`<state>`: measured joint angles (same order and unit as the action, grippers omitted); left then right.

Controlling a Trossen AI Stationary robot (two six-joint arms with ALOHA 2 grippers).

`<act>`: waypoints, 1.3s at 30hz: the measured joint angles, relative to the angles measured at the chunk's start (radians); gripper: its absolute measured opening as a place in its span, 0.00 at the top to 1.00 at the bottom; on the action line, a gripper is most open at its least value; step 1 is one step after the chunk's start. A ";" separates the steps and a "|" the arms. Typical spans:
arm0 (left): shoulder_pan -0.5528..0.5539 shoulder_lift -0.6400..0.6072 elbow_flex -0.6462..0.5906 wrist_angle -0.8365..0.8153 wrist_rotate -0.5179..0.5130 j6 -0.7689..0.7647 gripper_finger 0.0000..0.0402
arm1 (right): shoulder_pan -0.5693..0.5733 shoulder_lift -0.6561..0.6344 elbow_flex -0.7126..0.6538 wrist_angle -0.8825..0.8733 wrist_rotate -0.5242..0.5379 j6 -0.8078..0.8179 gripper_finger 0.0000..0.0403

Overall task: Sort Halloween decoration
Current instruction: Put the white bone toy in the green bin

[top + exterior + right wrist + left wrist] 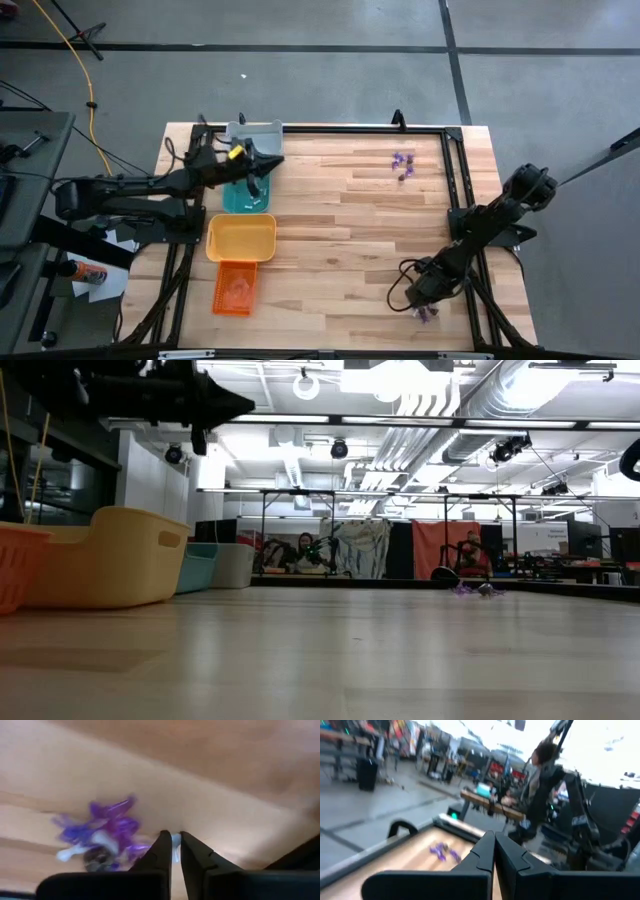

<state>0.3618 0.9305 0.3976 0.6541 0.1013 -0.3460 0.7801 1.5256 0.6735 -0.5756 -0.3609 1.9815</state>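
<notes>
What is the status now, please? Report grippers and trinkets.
Left gripper shut, above teal tray. Right gripper nearly shut beside near-edge trinkets. Second trinket cluster untouched, far side.

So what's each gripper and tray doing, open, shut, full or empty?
Left gripper: shut, by the teal tray.
Right gripper: shut on a whitish trinket.
Yellow tray: upright, looks empty.
Orange tray: upright, contents unclear.
Purple trinkets: lying loose, unsorted.

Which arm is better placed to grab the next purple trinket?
Right, probably. The right claw sits low at the near table edge, fingers nearly closed, with a purple trinket pile just beside it. The left claw hangs above the teal tray, far from either pile.
</notes>
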 joint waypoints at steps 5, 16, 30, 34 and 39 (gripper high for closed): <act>0.056 -0.083 0.001 -0.006 0.000 0.016 1.00 | -0.028 -0.096 -0.005 -0.165 0.092 -0.054 0.99; 0.109 -0.169 0.002 -0.006 0.000 -0.037 1.00 | -0.201 -0.337 -0.002 -0.215 0.559 -0.317 1.00; 0.109 -0.168 0.001 -0.050 0.000 -0.071 1.00 | -0.634 -0.202 -0.001 0.407 0.525 -0.991 1.00; 0.109 -0.168 0.001 -0.051 0.000 -0.071 1.00 | -0.716 -0.141 -0.001 0.642 0.513 -1.117 1.00; 0.109 -0.167 0.001 -0.005 -0.007 -0.099 1.00 | -0.819 -0.052 0.009 1.003 0.508 -1.259 1.00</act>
<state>0.4713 0.7630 0.3988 0.6486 0.0945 -0.4447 -0.0386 1.4738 0.6821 0.4275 0.1472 0.7223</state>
